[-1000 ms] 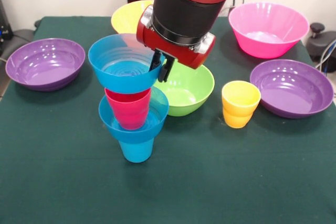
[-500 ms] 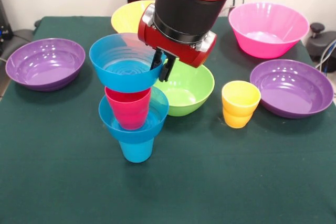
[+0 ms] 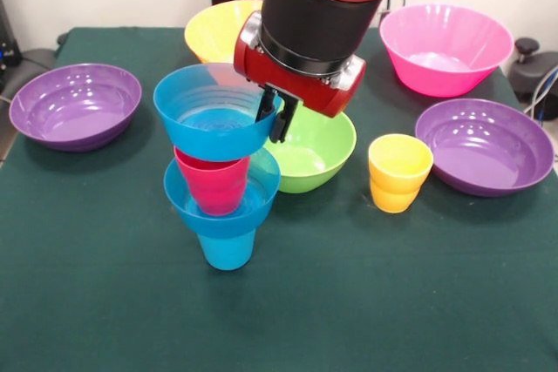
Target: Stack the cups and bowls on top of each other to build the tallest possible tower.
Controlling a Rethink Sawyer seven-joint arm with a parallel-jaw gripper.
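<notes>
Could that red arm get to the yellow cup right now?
Probably not yet: the gripper is shut on the top blue bowl. The yellow cup itself stands alone, open from above.

My gripper [image 3: 275, 119] pinches the rim of a small blue bowl [image 3: 214, 124], one finger inside and one outside. The bowl sits over a red cup [image 3: 212, 185], tilted a little. That cup stands in a second blue bowl [image 3: 222, 206] on a blue cup [image 3: 227, 250]. Behind lies a green bowl [image 3: 309, 158], with a yellow cup [image 3: 398, 172] to its right on the green table [image 3: 392, 302].
</notes>
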